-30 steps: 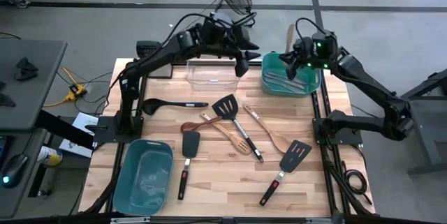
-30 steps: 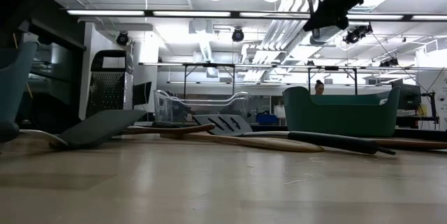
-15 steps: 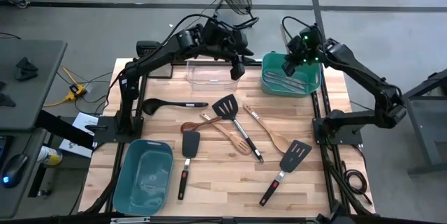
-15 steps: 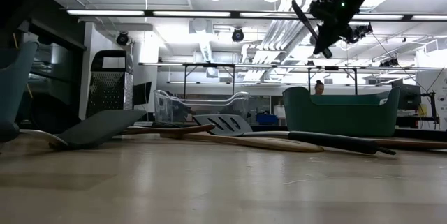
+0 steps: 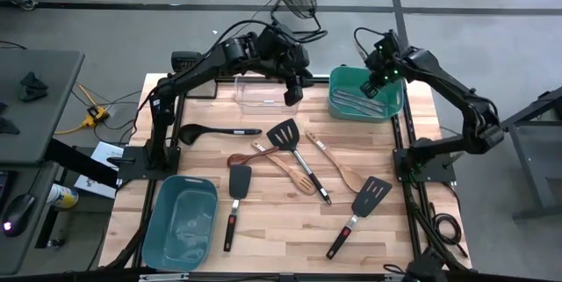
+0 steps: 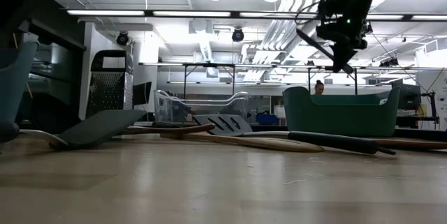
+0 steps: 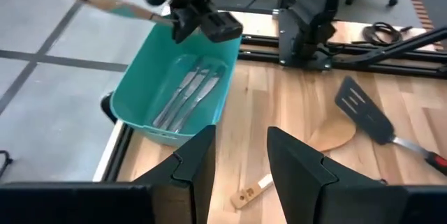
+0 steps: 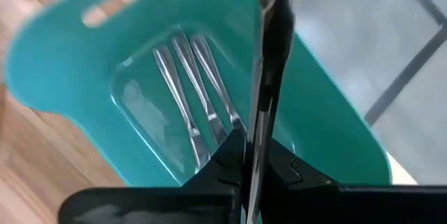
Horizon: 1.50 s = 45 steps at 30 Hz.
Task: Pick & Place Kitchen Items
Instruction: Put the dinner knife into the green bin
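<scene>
Right gripper (image 5: 379, 64) hangs over the far-right green tub (image 5: 392, 106), clamped on a metal knife (image 7: 112, 2) for dropping beside the metal pieces (image 8: 188, 98); left gripper (image 5: 291, 93), parted and empty, waits far-centre.

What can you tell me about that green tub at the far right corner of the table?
The green tub is a deep, rounded plastic-looking bin with a slot handle cut near its rim. It stands upright on the wooden table, at the far right corner. Three silvery metal utensils lie side by side on its floor. The right gripper hangs above it, shut on a metal knife; nothing else touches the tub.
</scene>
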### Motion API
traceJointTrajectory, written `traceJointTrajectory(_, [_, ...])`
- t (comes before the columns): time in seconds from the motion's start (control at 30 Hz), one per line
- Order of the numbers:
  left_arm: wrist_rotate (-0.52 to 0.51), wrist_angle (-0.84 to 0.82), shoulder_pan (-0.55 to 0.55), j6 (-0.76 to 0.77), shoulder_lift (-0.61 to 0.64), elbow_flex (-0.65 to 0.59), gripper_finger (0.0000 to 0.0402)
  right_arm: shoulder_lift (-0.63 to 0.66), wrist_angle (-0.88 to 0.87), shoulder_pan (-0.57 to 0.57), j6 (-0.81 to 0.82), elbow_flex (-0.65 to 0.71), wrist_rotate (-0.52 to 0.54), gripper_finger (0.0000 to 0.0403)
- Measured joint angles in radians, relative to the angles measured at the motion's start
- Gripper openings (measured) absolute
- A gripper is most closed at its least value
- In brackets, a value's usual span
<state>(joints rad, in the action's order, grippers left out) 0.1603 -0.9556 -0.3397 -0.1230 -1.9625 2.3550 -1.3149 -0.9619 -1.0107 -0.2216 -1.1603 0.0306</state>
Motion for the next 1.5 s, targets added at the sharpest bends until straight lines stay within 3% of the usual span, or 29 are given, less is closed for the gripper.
traceJointTrajectory(0.27, [0.017, -0.014, 0.001, 0.024, 0.000, 0.000, 0.0127, -0.116, -0.099, 0.000, -0.012, 0.000, 0.049, 0.0008])
traceJointTrajectory(0.6, [0.017, -0.021, 0.009, 0.067, 0.000, 0.000, 0.0127, -0.219, -0.213, 0.003, -0.021, 0.000, 0.023, 0.0008])
traceJointTrajectory(0.83, [0.022, -0.020, 0.029, 0.068, 0.000, 0.000, 0.0127, -0.275, -0.218, 0.005, -0.040, 0.000, 0.048, 0.0008])
traceJointTrajectory(1.5, [0.070, -0.112, 0.091, 0.073, -0.001, -0.001, 0.0127, -0.311, -0.227, 0.016, -0.090, 0.040, 0.074, 0.0008])
